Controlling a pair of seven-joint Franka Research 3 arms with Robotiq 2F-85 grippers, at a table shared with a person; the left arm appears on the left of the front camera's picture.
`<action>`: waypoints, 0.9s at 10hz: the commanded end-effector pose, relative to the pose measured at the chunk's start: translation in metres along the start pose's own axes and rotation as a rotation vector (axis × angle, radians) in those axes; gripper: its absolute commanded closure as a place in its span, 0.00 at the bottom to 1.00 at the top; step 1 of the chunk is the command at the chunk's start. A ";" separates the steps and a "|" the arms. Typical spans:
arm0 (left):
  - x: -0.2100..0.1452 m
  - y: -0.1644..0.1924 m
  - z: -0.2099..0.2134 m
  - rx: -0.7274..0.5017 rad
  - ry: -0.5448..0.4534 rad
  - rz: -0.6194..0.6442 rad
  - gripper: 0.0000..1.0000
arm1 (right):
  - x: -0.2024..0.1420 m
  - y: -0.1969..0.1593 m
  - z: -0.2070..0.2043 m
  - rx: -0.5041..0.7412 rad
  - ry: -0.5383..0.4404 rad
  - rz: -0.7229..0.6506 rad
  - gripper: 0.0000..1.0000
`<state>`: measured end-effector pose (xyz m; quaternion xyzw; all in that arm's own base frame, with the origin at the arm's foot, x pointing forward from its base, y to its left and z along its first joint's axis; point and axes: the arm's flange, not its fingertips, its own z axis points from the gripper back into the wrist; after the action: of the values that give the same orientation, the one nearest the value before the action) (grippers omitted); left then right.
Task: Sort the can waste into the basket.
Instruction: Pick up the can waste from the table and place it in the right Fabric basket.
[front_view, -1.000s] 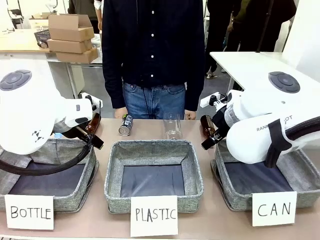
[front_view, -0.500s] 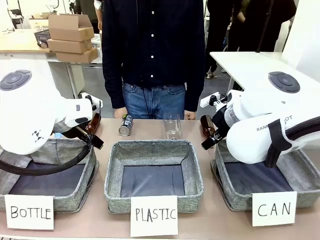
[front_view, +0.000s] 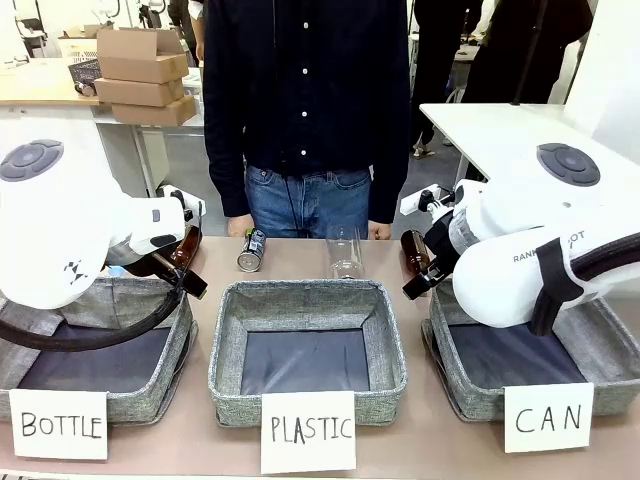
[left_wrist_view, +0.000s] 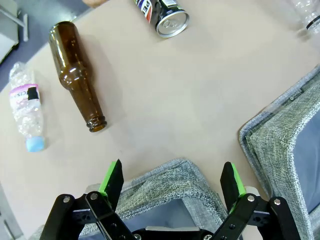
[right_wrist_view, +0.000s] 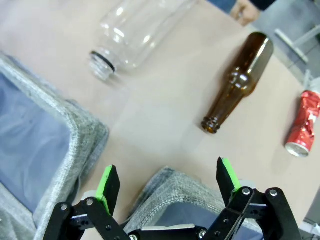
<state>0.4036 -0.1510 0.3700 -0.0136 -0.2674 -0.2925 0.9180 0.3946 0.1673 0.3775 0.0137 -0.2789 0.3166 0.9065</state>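
Table stock, 3 baskets, as we see it:

1. Front view: rectangular grey woven-fabric basket (front_view: 470, 395) at the robot's R, white card (front_view: 548, 417) reading "CAN". Like mid basket (front_view: 230, 392), mid card (front_view: 308, 430) "PLASTIC". Like L basket (front_view: 150, 400), L card (front_view: 58, 425) "BOTTLE". All hand-lettered, black on white. Print on the R arm shell is partly legible: "RANK…OT".
2. Small black metal can w/ silver ends (front_view: 252, 250): on its side on the tabletop beyond the mid basket's far L corner, just before the person in dark shirt (front_view: 305, 100). L wrist view gives us its silver end face-on (left_wrist_view: 170, 17) plus a scrap of red/blue lettering we can't read.
3. Crushed red metal can w/ white marks (right_wrist_view: 302, 125): R wrist view, on its side on the table, near a brown glass bottle (right_wrist_view: 240, 82), not touching, outside the baskets.
4. L wrist view: second brown glass bottle (left_wrist_view: 77, 82), small clear plastic bottle w/ pink label & blue cap (left_wrist_view: 27, 107). Label print too small for us.
5. R wrist view: large clear plastic bottle (right_wrist_view: 135, 30), lying down.
6. L gripper (left_wrist_view: 172, 182): jaws wide apart, nothing btwn, above a grey basket corner. R gripper (right_wrist_view: 168, 187): jaws wide apart, nothing held, likewise above a grey basket corner.
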 end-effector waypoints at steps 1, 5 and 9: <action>0.011 -0.010 0.053 0.021 -0.008 0.010 0.00 | 0.008 -0.006 0.063 -0.014 -0.083 -0.007 0.00; -0.079 -0.040 0.229 0.002 -0.254 -0.167 0.00 | -0.058 0.008 0.192 0.012 -0.104 0.052 0.00; 0.011 -0.033 0.267 0.030 -0.246 -0.154 0.00 | 0.007 -0.006 0.208 0.082 -0.169 0.004 0.00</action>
<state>0.2812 -0.1403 0.5885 -0.0138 -0.3750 -0.3481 0.8591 0.2929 0.1238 0.5605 0.0366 -0.3344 0.3181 0.8864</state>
